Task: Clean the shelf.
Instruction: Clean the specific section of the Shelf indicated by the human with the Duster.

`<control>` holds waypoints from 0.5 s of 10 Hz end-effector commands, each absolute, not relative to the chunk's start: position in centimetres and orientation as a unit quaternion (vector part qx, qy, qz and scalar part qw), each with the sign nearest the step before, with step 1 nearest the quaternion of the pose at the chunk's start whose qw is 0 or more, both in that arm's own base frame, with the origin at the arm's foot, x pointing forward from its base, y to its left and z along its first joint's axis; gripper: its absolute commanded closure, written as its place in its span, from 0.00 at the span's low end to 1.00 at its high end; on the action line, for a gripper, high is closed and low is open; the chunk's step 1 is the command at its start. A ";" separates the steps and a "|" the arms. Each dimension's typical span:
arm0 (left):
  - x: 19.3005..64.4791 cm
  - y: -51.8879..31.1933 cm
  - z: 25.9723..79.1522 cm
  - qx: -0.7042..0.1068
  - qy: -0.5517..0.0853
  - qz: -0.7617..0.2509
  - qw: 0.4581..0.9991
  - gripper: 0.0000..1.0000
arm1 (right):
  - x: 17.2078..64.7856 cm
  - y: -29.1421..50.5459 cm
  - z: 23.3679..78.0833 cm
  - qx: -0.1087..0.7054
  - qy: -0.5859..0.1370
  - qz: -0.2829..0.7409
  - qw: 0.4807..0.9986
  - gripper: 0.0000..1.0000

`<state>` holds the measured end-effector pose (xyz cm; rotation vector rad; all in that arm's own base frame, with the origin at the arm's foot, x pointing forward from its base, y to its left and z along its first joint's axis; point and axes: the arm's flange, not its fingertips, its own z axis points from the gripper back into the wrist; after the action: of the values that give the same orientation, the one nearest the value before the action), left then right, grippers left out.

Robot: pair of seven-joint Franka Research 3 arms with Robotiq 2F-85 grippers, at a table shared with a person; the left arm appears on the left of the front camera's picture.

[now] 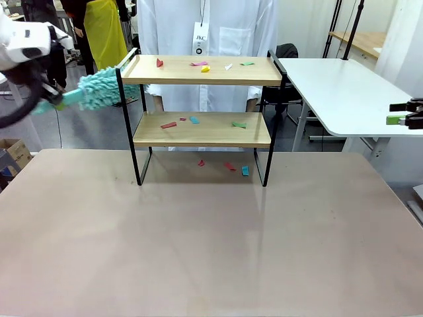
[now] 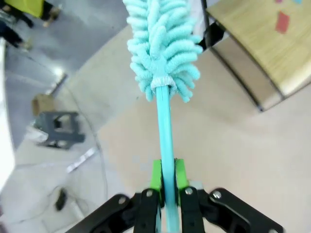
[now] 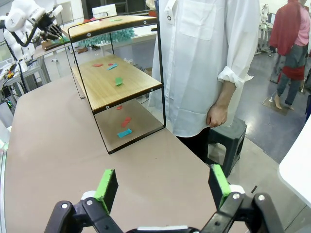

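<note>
1. The shelf (image 1: 198, 78) stands upright near the far edge of the table (image 1: 198, 251), about mid-width. A person (image 1: 205, 26) in a white coat stands right behind it.
2. Top board: five small scraps (image 1: 205, 69) lie spread along it (red, pink, yellow, white, green). No part of it looks swept.
3. Lower board: four more bits (image 1: 194, 120) (two red, one blue, one green), scattered and apparently untouched.
4. Beneath the shelf, on the table between its legs: three pieces (image 1: 229, 166), two red and one blue.
5. The duster (image 1: 106, 87), teal with a fluffy head, is level with the shelf's left end, between the two boards in height. Its tip is just beside the left side rail. The front view does not settle whether they touch.
6. The left tool (image 2: 167, 177) is clamped on the duster's thin handle, green pads (image 2: 156, 174) pressing either side, with the head pointing away toward the shelf corner.
7. The right tool (image 3: 164, 187) is spread wide and empty, parked well off to the right of the shelf.
8. Judgement: the task is at its very start. The duster is in hand and brought to the shelf, but no sweep shows any result. Both boards remain to be cleared. The bits under the shelf may also need attention.
</note>
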<state>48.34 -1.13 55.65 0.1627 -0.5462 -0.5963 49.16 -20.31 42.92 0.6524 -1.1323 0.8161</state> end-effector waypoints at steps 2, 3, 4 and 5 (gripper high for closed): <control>45.1 0.4 61.5 0.149 -0.193 -0.387 0.889 0.87 | 49.2 -20.2 43.1 0.293 -0.513 0.370 0.717 0.00; 43.8 0.9 62.7 0.166 -0.146 -0.430 0.876 0.87 | 49.2 -20.2 43.1 0.293 -0.513 0.370 0.717 0.00; 42.5 1.8 64.0 0.187 -0.100 -0.471 0.856 0.87 | 49.2 -20.2 43.1 0.293 -0.513 0.370 0.717 0.00; 41.5 2.5 64.6 0.223 -0.047 -0.494 0.839 0.87 | 49.2 -20.2 43.1 0.293 -0.513 0.370 0.717 0.00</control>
<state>41.59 1.76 63.61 0.3808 -0.1719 -0.9384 49.15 -20.33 42.92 0.6521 -1.1323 0.8156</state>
